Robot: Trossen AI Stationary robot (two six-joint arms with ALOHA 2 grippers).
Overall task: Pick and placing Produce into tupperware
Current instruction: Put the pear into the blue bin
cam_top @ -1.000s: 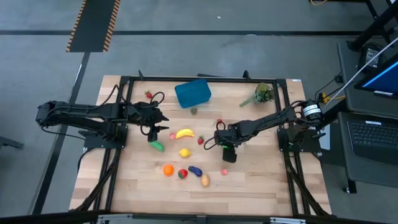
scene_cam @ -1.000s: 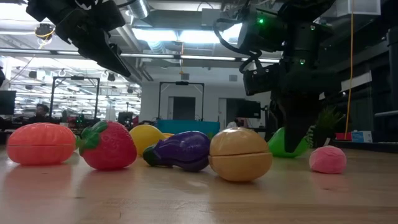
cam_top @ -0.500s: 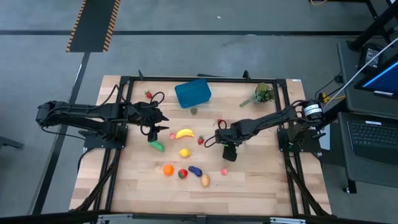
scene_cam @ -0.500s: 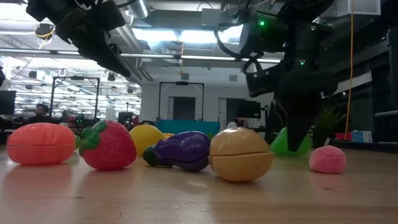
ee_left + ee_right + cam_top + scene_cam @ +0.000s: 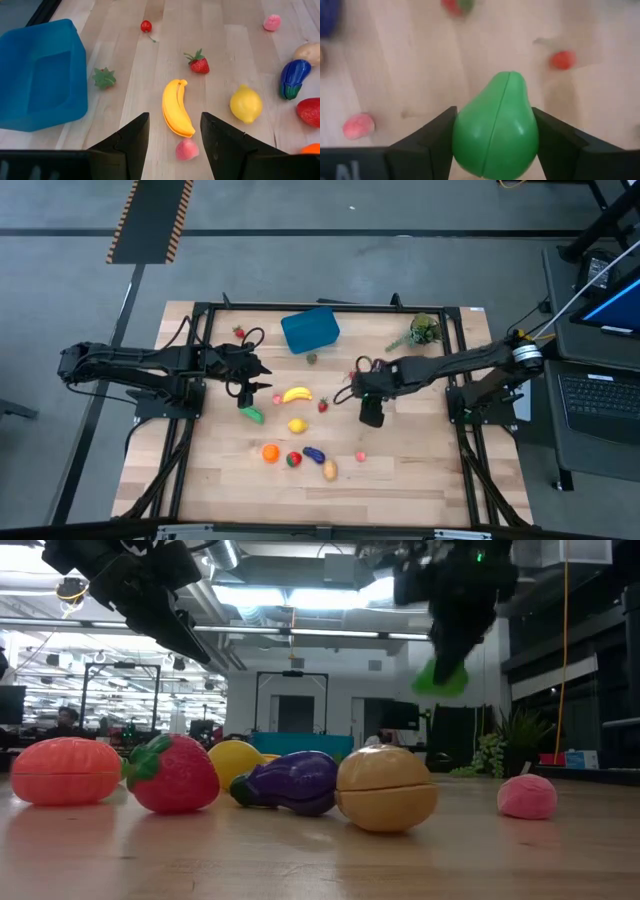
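Right gripper (image 5: 495, 145) clamped on a green pear-shaped produce piece (image 5: 495, 127), carried clear of the tabletop (image 5: 420, 470) near its middle; low view shows the piece (image 5: 440, 675) hanging well above the wood. Left gripper (image 5: 172, 132) part open, holding nothing, hovering over the left side, just above the yellow banana (image 5: 176, 107) and a small pink piece (image 5: 187, 149). Blue tupperware (image 5: 310, 330) sits at the far edge, nothing visible inside, a small green piece (image 5: 312, 359) just beside it. Lemon (image 5: 297, 425), orange (image 5: 270, 452), strawberry (image 5: 172, 775), purple eggplant (image 5: 290, 783) and tan potato (image 5: 386, 788) lie loose on the near half. Leafy sprig (image 5: 423, 331) at far right. No readable labels or writing on anything.
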